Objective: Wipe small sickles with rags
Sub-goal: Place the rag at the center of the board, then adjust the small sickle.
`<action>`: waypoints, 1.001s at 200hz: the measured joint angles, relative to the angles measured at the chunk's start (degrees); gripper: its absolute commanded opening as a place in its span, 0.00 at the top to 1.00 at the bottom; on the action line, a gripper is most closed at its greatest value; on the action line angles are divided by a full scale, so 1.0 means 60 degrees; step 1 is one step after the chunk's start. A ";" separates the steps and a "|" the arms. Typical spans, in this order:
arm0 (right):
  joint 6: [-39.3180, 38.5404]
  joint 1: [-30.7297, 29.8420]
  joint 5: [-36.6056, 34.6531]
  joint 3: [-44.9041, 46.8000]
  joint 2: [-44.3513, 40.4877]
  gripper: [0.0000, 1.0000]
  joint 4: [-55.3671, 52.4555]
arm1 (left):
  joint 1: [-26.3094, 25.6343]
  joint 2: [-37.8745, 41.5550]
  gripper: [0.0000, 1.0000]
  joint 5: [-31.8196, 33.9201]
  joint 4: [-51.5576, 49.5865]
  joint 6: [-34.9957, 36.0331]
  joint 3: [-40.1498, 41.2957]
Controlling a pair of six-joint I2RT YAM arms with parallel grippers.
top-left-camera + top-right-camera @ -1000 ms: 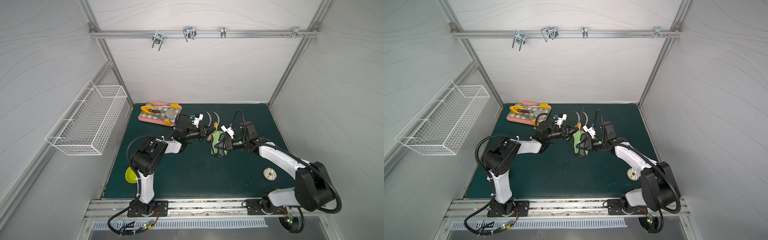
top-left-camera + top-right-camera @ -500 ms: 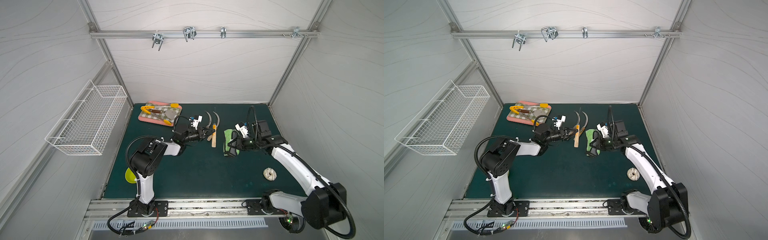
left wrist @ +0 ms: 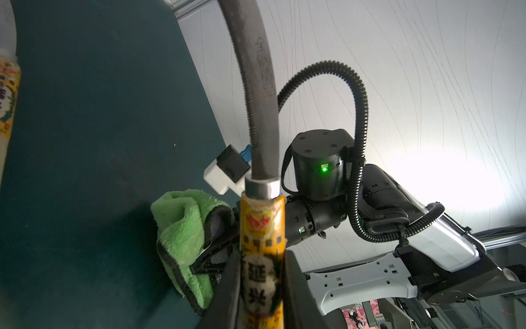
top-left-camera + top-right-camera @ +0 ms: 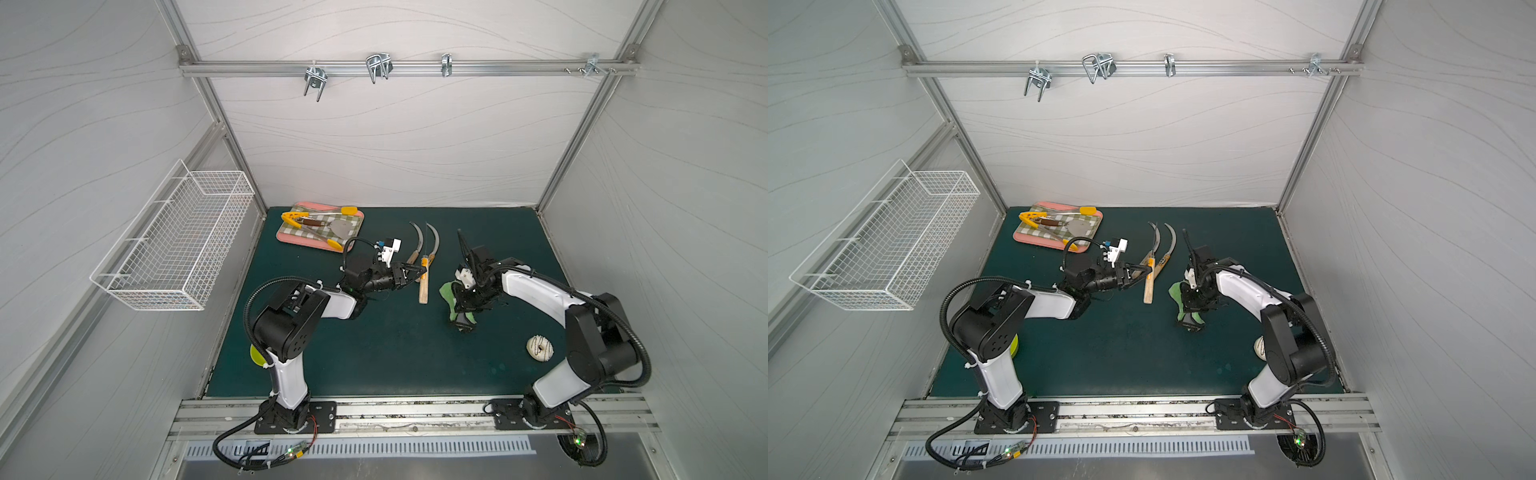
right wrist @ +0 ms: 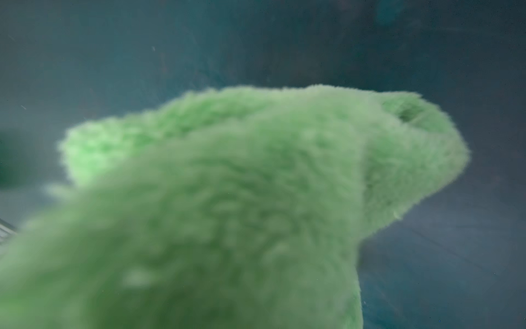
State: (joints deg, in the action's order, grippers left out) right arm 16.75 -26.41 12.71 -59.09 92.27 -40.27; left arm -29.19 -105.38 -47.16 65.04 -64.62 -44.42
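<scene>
Ready to set the rag down: the left gripper (image 3: 262, 287) is clamped across the orange-labelled handle (image 3: 262, 228) of the held sickle (image 4: 423, 291), its grey blade (image 3: 260, 108) curving away toward the back of the cell. In both top views the blade appears edge-on as a thin line. To the robot's right, near but clearly apart across a strip of bare mat (image 4: 374, 353), the right gripper (image 4: 467, 301) appears pinched on the green rag (image 3: 182, 228). The rag hangs bunched around its fingers, and the jaws themselves are buried in cloth. The second sickle (image 4: 417, 243) and third sickle (image 4: 435, 243) lie flat on the mat just behind the held one. The step in hand looks like setting the rag down on the mat and letting it go. Any later wipe would probably go best with the cloth meeting the blade near the metal collar, wrapping both flat faces and sliding out to the tip along the spine, not into the toothed edge. The left grip should hold firm so the handle does not twist
</scene>
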 measured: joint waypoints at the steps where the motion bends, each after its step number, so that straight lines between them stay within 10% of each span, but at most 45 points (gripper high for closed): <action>1: -0.0022 -0.0018 0.0004 -0.0011 0.0022 0.69 0.0011 | 0.0000 0.0000 1.00 -0.0004 0.0004 0.0004 0.0004; 57: 0.0069 -0.0273 0.0408 -0.0106 0.0146 0.37 0.0379 | 0.0011 0.0004 1.00 0.0000 0.0004 0.0066 0.0178; 200: 0.1195 0.0113 0.2641 -0.0135 -0.2448 0.41 0.1661 | 0.0000 0.0117 1.00 -0.0069 0.0404 -0.0087 0.0419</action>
State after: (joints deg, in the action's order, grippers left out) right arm 23.92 -25.74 28.56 -59.90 77.58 -30.30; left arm -29.19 -104.68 -47.57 67.46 -65.14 -41.91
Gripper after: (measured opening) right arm 0.602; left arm 0.213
